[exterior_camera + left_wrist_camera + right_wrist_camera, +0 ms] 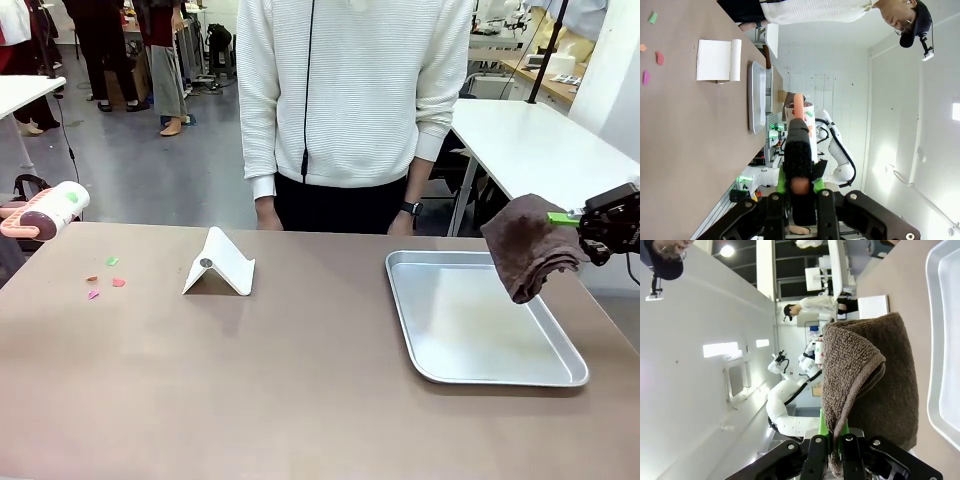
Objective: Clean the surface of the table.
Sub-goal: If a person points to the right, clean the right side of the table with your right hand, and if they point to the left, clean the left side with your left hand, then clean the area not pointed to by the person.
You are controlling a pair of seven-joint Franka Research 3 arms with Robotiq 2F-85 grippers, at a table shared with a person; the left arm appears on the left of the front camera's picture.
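The brown table (250, 380) spreads across the front view, with a person standing at its far edge. A few small coloured scraps (105, 278) lie on its left part and are also in the left wrist view as scraps (655, 50) on the table (680, 150). My left gripper (799, 170) is shut on the handle of a pink and white lint roller (801, 112); the roller (45, 212) hangs above the table's left edge. My right gripper (560, 218) is shut on a folded brown towel (530, 245), held above the tray's right side. The right wrist view has the gripper (836, 440) with the towel (865, 390) draped from it.
A shiny metal tray (480, 365) lies on the table's right half, also seen as a tray (756, 97) and tray (940, 340). A white folded stand (218, 265) sits left of centre. White tables (540, 140) stand behind.
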